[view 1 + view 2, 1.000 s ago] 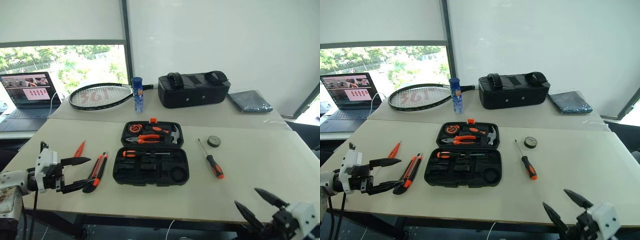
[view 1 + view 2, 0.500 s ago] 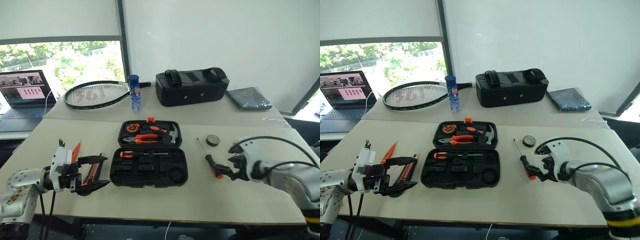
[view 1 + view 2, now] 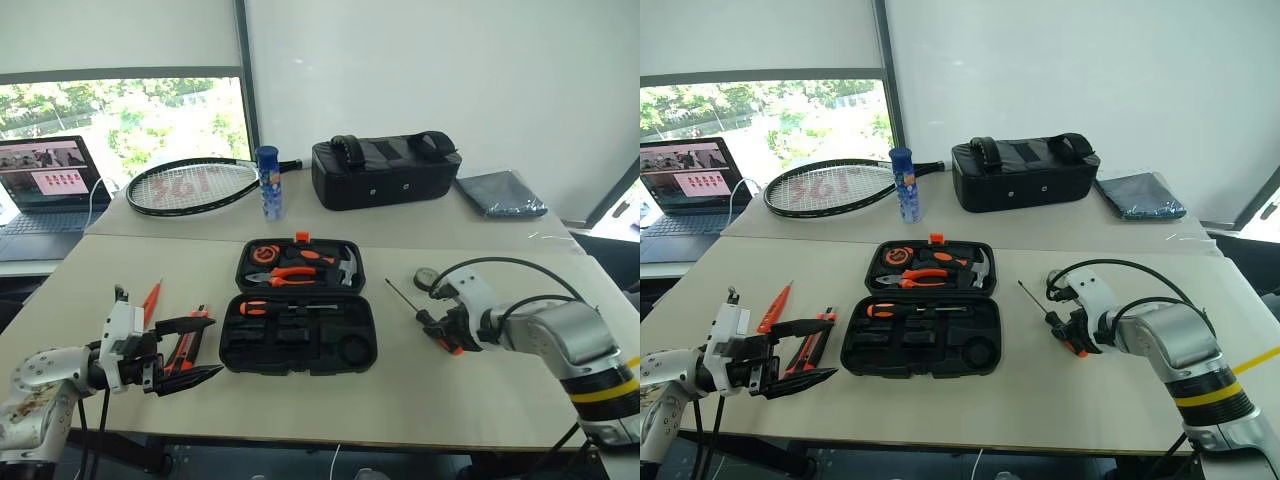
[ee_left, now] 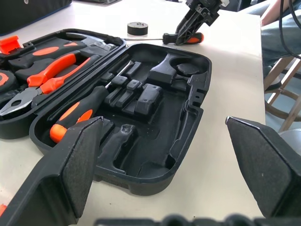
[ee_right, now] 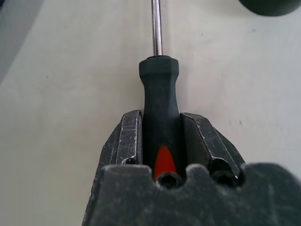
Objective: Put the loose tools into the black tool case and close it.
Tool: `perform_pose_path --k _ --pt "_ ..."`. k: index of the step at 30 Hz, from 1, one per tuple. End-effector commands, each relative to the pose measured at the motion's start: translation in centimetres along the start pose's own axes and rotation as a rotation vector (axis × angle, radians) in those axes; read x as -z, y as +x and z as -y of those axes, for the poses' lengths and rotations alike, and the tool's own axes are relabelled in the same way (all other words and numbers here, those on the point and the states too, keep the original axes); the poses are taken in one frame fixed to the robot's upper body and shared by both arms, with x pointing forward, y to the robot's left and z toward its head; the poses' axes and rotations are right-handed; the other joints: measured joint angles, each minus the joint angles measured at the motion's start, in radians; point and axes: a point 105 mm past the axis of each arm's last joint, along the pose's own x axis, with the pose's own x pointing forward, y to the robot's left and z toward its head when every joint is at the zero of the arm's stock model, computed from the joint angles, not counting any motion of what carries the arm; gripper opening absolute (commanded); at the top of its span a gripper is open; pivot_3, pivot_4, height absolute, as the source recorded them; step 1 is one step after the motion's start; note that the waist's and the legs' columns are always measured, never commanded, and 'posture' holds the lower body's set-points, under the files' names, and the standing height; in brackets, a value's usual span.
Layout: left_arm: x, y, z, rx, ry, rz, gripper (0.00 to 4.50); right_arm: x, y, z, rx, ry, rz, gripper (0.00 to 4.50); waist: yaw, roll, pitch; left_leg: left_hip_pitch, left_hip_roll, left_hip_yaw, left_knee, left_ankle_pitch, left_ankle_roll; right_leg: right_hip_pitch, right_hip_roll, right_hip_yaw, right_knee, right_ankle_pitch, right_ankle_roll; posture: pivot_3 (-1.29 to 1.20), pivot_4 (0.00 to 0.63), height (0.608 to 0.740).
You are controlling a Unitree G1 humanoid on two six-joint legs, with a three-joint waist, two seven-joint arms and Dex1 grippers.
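My right gripper (image 5: 161, 141) has its two black fingers pressed against either side of the handle of the orange-and-black screwdriver (image 3: 437, 326), which lies on the pale tabletop (image 3: 500, 390) to the right of the flat hinged black plastic tool case (image 3: 298, 320); the steel shaft runs on past my fingertips toward the small black tape roll (image 3: 429, 277). My left gripper (image 3: 186, 352) hangs with its jaws spread wide and nothing between them, close above the long orange-and-black utility knife (image 3: 803, 347), with the small all-orange tester screwdriver (image 3: 776, 305) just beyond. The case stands open, its lid half holding the orange-handled pliers (image 3: 290, 276) and a hammer, its near half already carrying another orange-and-black screwdriver (image 4: 77, 114) in its slot. To do this step well, I judge I should keep the squeeze square on the thick part of the handle, lift straight up so the tip clears the table, then carry it level to a free moulded slot and lay it along the groove rather than across it. From the head views I cannot make out how firmly the handle sits in my fingers, since my own wrist covers most of it; the wrist view cuts off the handle's rear end. Which empty recess fits this screwdriver is hard to tell, the black mouldings blurring together, and most of the knife is hidden behind my left fingers.
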Motion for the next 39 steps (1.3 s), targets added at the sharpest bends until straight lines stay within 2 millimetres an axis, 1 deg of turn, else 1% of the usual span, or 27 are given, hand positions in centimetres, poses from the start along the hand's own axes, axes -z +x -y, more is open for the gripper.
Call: perform_pose_path --k 1,2,4,6,8,10,12,14,17,19,24,26,34,39 --pt "-1.2 -0.6 -0.3 -0.039 0.034 0.028 4.5 -3.7 -3.9 -0.6 -0.092 -0.128 0.21 0.93 0.0 0.001 0.001 0.0 0.0 0.0 0.0 0.0 0.0 0.0 0.0 0.0 0.0 0.0 0.0 0.0 0.15 0.74" --pt "-1.2 -0.6 -0.3 -0.05 0.033 0.035 4.5 -4.5 -4.6 -1.0 -0.115 -0.184 0.258 0.93 -0.002 0.001 0.001 0.0 0.0 0.0 0.0 0.0 0.0 0.0 0.0 0.0 0.0 0.0 0.0 0.0 0.15 0.74" --pt "-1.4 -0.8 -0.5 -0.076 0.024 0.053 4.5 -6.2 -5.9 -2.9 -0.227 -0.338 0.364 0.93 -0.008 0.001 0.001 0.001 0.001 0.0 0.0 0.0 0.0 0.0 0.0 0.0 0.0 0.0 0.0 0.0 0.15 0.74" --pt "-1.3 -1.0 -0.5 -0.095 0.016 0.058 4.5 -7.5 -6.1 -5.0 -0.321 -0.504 0.399 0.93 -0.013 0.001 0.001 0.003 0.001 0.001 0.0 0.0 0.0 0.001 0.002 0.0 0.0 0.0 0.0 0.0 0.15 0.74" --pt "-0.8 -1.2 -0.5 -0.112 0.004 0.05 4.5 -8.4 -5.1 -7.2 -0.402 -0.607 0.374 0.93 -0.026 0.002 0.002 0.004 0.003 0.001 0.0 0.0 0.0 0.002 0.003 0.001 0.0 0.0 0.0 0.0 0.15 0.74" --pt "-0.1 -1.5 -0.5 -0.127 -0.01 0.038 4.5 -9.4 -3.6 -9.3 -0.461 -0.672 0.344 0.93 -0.033 0.002 0.002 0.005 0.003 0.001 0.0 0.0 0.0 0.002 0.003 0.001 0.001 0.0 0.0 0.0 0.15 0.74" --pt "0.4 -1.6 -0.5 -0.142 -0.019 0.031 4.5 -9.9 -2.3 -10.9 -0.498 -0.729 0.302 0.93 -0.035 0.002 0.002 0.005 0.003 0.0 0.0 0.0 0.0 0.002 0.004 0.0 0.002 0.002 -0.003 0.0 0.15 0.74" --pt "0.7 -1.6 -0.4 -0.149 -0.024 0.029 4.5 -10.1 -1.0 -11.8 -0.509 -0.808 0.249 0.93 -0.03 0.003 0.002 0.005 0.003 0.0 0.0 0.001 -0.001 0.001 0.004 0.001 0.002 0.002 -0.003 0.0 0.15 0.74" --pt "0.8 -1.5 -0.4 -0.154 -0.026 0.029 4.5 -10.6 0.8 -12.6 -0.495 -0.909 0.188 0.93 -0.018 0.003 0.003 0.003 0.002 -0.001 0.0 0.001 -0.001 -0.001 0.002 -0.001 0.002 0.002 -0.004 0.0 0.15 0.74" --pt "0.8 -1.5 -0.3 -0.156 -0.027 0.03 4.5 -10.9 1.8 -12.9 -0.488 -0.93 0.166 0.93 -0.011 0.003 0.003 0.0 0.002 -0.001 0.001 0.001 -0.001 -0.003 0.001 -0.003 0.002 0.002 -0.003 0.0 0.15 0.74" --pt "0.9 -1.4 0.0 -0.156 -0.03 0.029 4.5 -11.1 3.5 -13.3 -0.48 -0.951 0.126 0.93 -0.004 0.003 0.003 -0.001 0.002 -0.001 0.0 0.001 -0.001 -0.004 0.0 -0.003 0.002 0.002 -0.003 0.0 0.15 0.74" --pt "0.9 -1.4 0.0 -0.158 -0.031 0.028 4.5 -11.3 3.8 -13.3 -0.476 -0.957 0.118 0.93 -0.005 0.003 0.003 -0.001 0.002 -0.001 0.001 0.001 -0.001 -0.004 0.0 -0.003 0.002 0.002 -0.003 0.0 0.15 0.74" --pt "1.1 -1.6 0.4 -0.164 -0.028 0.017 4.5 -10.6 4.9 -13.1 -0.484 -0.964 0.055 0.93 -0.005 0.003 0.003 0.001 0.002 -0.001 0.0 0.001 -0.001 -0.003 0.001 -0.004 0.003 0.002 -0.004 0.0 0.15 0.74" --pt "1.2 -1.5 0.4 -0.165 -0.024 0.012 4.5 -10.6 5.4 -14.0 -0.501 -0.976 0.047 0.93 -0.005 0.003 0.003 0.001 0.002 -0.001 0.0 0.001 -0.001 -0.003 0.0 -0.004 0.003 0.002 -0.004 0.0 0.15 0.74"
